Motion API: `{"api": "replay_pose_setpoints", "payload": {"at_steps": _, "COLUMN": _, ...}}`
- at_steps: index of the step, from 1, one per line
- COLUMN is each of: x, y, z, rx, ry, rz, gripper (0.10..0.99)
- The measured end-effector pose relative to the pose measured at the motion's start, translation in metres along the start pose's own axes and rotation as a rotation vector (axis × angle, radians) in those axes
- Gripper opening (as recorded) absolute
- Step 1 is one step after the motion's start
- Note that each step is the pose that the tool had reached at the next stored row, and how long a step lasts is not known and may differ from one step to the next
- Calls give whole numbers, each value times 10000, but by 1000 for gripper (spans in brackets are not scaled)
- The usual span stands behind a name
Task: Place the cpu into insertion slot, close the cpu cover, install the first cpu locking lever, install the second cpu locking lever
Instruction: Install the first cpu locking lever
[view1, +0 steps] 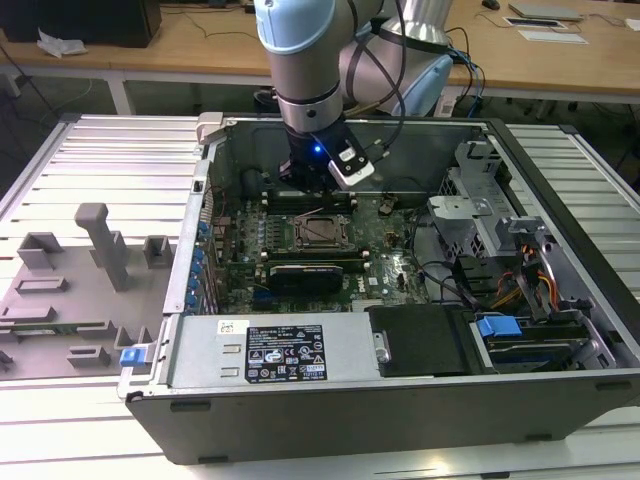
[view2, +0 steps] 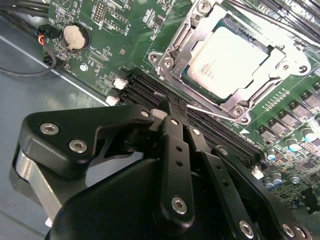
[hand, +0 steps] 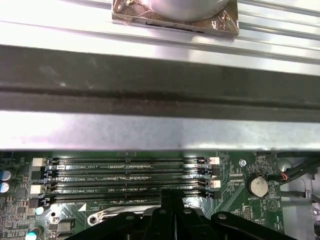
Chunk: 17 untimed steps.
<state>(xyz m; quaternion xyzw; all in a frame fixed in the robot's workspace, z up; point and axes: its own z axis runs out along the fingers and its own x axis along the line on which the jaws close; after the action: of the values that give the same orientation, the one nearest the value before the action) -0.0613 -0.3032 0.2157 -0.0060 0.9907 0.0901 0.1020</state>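
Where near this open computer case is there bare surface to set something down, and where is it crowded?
At the exterior view's left, the slatted table is bare beside the computer case, beyond the grey fixture blocks. Inside is crowded: motherboard, cables, and the hand over the memory slots.

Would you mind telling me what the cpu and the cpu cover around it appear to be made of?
The cpu: a pale silver-grey face with a dull, even sheen, so probably plated metal. The cpu cover: thin bright metal, likely steel, judging by its sharp glints and stamped-looking edges; the exact alloy cannot be told.
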Motion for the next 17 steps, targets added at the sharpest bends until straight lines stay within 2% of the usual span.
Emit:
{"api": "replay_pose_setpoints", "payload": {"at_steps": 5, "x": 4, "y": 23, "z": 22, "rx": 63, "ry": -41, "rz": 223, "gripper": 106}}
{"api": "replay_pose_setpoints", "payload": {"at_steps": 12, "x": 13, "y": 25, "z": 65, "rx": 207, "ry": -164, "rz": 893, "gripper": 106}}
{"api": "replay_pose_setpoints", "payload": {"at_steps": 17, "x": 24, "y": 13, "z": 130, "rx": 328, "ry": -269, "rz": 1468, "gripper": 106}}
